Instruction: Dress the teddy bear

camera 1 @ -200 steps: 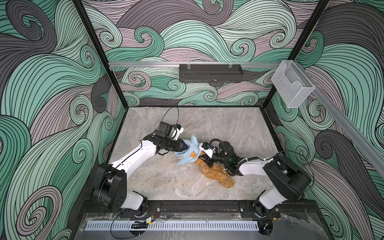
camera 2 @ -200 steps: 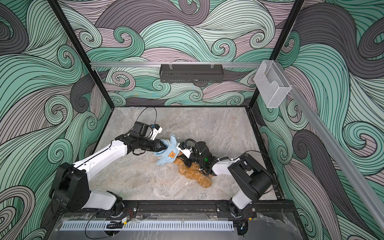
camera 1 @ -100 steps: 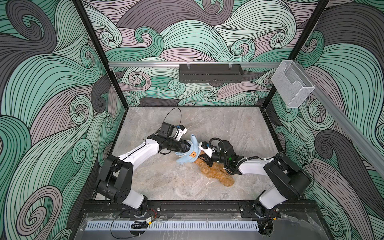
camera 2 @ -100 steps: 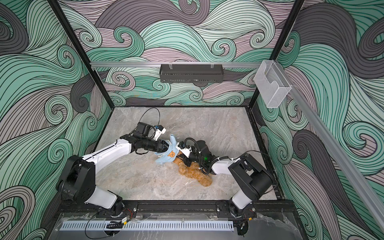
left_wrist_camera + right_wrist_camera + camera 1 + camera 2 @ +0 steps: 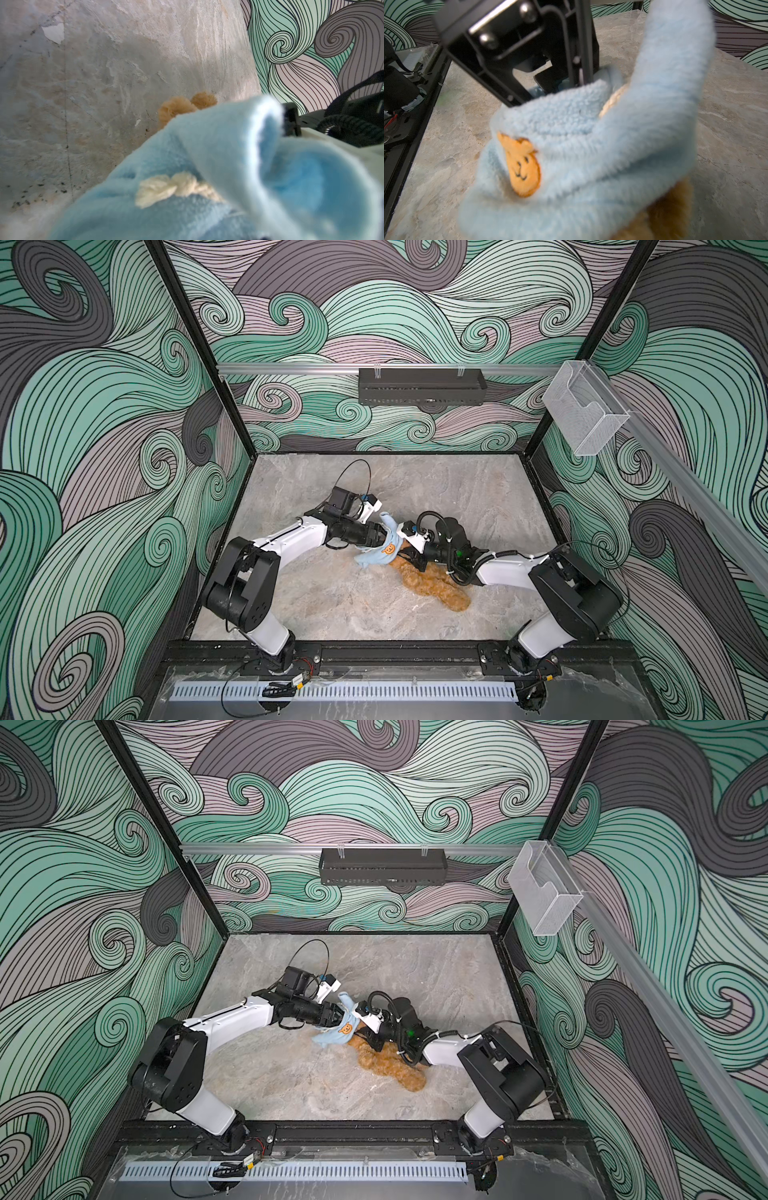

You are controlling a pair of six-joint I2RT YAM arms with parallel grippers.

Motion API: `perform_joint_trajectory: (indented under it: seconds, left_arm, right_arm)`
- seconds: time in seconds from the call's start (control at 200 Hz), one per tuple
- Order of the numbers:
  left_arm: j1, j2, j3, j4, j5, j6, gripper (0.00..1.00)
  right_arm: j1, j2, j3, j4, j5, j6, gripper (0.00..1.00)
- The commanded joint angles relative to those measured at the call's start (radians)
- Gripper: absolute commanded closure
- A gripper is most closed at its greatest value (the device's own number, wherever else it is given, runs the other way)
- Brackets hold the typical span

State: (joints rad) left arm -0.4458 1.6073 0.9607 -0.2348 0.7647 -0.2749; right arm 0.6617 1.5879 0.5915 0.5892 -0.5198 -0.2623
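Blue fleece shirt with bear patch (image 5: 376,556) covers one end of the curly golden-brown plush teddy bear (image 5: 434,591), lying on the marble table (image 5: 332,605). My left gripper (image 5: 546,87) is spread, tips in the folds; the fingers of the right gripper (image 5: 410,560) are hidden, so I can't tell whether it's open. I'd pull the shirt down slowly.

No lettering, brand or number can be read anywhere. The only emblem is an orange bear-face patch (image 5: 520,168) on the light blue shirt (image 5: 591,166).

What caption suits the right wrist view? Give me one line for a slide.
Light blue shirt with bear-face patch bunched over the teddy bear, left gripper tucked into the fabric.
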Motion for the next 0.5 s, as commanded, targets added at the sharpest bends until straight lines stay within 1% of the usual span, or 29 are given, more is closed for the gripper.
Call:
perform_joint_trajectory:
  seconds: [0.0, 0.165, 0.29, 0.34, 0.495]
  left_arm:
    - [-0.058, 0.03, 0.01, 0.034, 0.131, -0.015, 0.41]
    - [-0.077, 0.057, -0.004, 0.048, 0.188, -0.028, 0.41]
    - [-0.081, 0.059, -0.02, 0.044, 0.197, -0.025, 0.41]
    - [-0.083, 0.055, -0.025, 0.061, 0.211, -0.036, 0.45]
    - [-0.09, 0.017, -0.041, 0.159, 0.249, -0.095, 0.63]
  right_arm:
    - [0.006, -0.026, 0.072, 0.106, -0.036, -0.039, 0.72]
    - [0.006, -0.028, 0.103, 0.142, -0.009, -0.033, 0.68]
    - [0.007, -0.034, 0.131, 0.146, 0.0, -0.037, 0.66]
    - [0.008, -0.03, 0.143, 0.147, -0.007, -0.033, 0.65]
    - [0.011, 0.009, 0.166, 0.148, -0.016, -0.02, 0.63]
